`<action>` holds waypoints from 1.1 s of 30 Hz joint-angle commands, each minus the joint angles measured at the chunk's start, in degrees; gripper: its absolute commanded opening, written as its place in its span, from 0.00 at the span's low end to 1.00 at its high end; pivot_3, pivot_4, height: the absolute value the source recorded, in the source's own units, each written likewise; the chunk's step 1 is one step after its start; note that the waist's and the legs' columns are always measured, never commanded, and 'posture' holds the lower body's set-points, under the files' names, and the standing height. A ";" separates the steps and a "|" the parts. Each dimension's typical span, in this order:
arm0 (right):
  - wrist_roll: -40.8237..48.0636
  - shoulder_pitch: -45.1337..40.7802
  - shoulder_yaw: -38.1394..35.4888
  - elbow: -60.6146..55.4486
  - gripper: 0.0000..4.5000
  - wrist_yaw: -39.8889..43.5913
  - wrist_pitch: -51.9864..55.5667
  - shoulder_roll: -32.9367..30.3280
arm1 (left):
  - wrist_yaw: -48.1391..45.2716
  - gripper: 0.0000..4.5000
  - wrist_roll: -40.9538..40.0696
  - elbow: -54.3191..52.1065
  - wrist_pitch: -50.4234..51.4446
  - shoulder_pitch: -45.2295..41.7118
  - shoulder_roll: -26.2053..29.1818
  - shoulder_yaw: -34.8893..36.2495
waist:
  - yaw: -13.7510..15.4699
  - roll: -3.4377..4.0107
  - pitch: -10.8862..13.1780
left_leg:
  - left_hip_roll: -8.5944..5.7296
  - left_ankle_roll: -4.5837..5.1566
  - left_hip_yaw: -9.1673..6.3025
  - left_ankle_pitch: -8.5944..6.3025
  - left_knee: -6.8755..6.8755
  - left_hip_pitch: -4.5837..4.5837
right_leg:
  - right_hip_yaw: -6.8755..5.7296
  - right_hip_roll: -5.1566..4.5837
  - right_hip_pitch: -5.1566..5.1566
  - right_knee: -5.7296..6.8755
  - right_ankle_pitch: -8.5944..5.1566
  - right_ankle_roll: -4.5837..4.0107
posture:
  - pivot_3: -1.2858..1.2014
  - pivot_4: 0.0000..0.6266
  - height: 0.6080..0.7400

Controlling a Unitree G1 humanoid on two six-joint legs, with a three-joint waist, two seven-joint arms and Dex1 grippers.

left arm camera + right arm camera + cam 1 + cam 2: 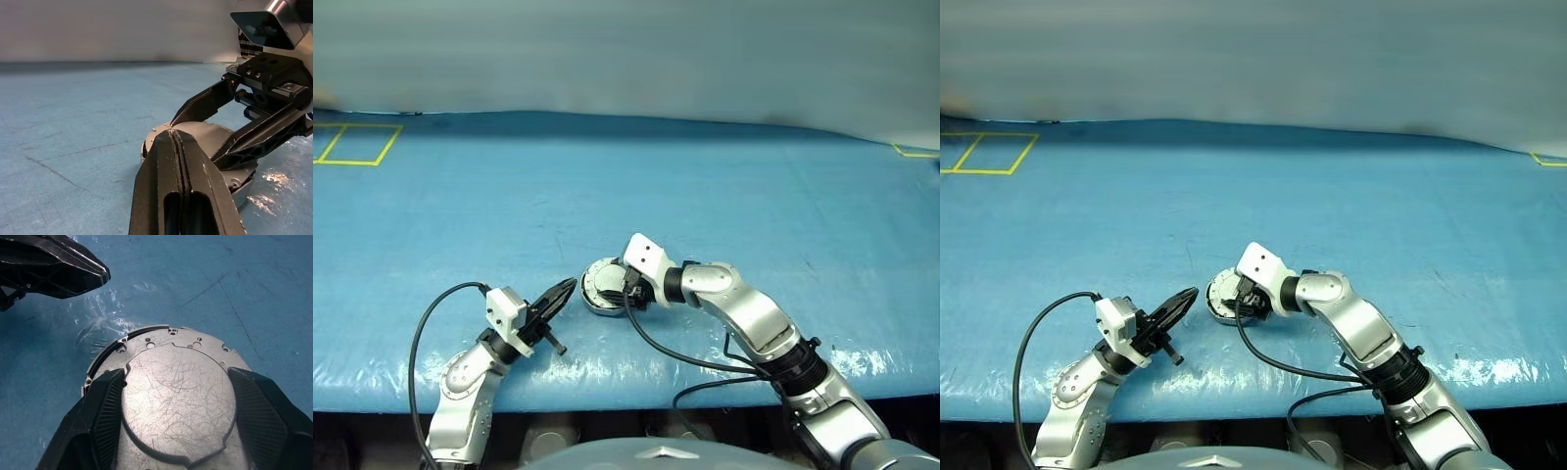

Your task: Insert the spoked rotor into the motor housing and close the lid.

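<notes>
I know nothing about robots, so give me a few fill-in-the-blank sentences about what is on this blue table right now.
1. The round grey metal lid lies ___ on the shallow silver motor housing.
2. The right gripper has one black finger on each ___ of the lid.
3. The left gripper is ___, with nothing held.
4. The table's covering is ___ in colour.

Missing words: closed; side; shut; blue

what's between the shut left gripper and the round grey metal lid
Only bare blue mat; left gripper stops just short of the round grey metal lid, seen in the right wrist view.
</notes>
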 commanded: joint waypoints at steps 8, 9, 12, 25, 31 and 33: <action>2.32 1.70 -2.96 -1.01 0.67 -2.32 4.73 5.14 | 0.33 0.00 -0.93 -1.18 -0.35 0.85 0.16 0.09 | -0.06 0.01 0.01 | 0.02 0.00 0.00 0.00 -0.01 0.00 | -0.01 0.00 -0.01 0.00 -0.01 -0.02 | 0.52 0.24 1.00; 2.46 2.09 -2.84 -1.74 0.67 -2.37 5.17 5.40 | 0.33 0.00 -0.96 -1.23 -0.33 0.95 0.18 0.10 | -0.09 0.01 0.01 | 0.03 0.00 0.01 0.00 -0.01 -0.01 | 0.00 0.00 -0.02 0.00 -0.01 -0.02 | 0.52 0.24 1.00; 1.85 3.19 -1.78 -2.51 0.67 -2.31 4.56 5.40 | 0.35 0.00 -0.99 -1.26 -0.18 0.96 0.19 0.06 | -0.08 0.02 0.01 | 0.03 0.00 0.00 0.00 -0.01 -0.01 | -0.01 -0.01 -0.03 0.00 -0.02 -0.03 | 0.52 0.24 1.00; -3.10 4.90 -0.70 0.74 0.67 -5.50 -1.80 5.94 | 0.34 0.00 -0.94 -1.03 0.24 0.37 0.29 0.01 | -0.20 0.02 0.01 | 0.04 0.02 0.03 -0.03 -0.08 0.00 | -0.02 0.00 -0.03 -0.09 -0.03 -0.04 | 0.52 0.24 1.00; -4.37 5.29 -0.11 1.90 0.67 -5.64 -2.91 5.94 | 0.57 0.00 -0.53 -0.67 0.11 0.24 0.30 0.01 | -0.25 0.02 0.01 | 0.11 0.01 0.08 -0.02 -0.07 0.10 | -0.02 0.02 -0.05 -0.09 0.00 -0.09 | 0.52 0.24 1.00; -4.75 5.21 0.11 2.05 0.67 -5.97 -2.06 6.15 | 0.64 0.00 -0.43 -0.52 0.07 0.17 0.31 -0.02 | -0.26 0.02 0.01 | 0.14 0.01 0.08 -0.02 -0.07 0.13 | -0.03 0.03 -0.08 -0.09 0.01 -0.10 | 0.52 0.24 1.00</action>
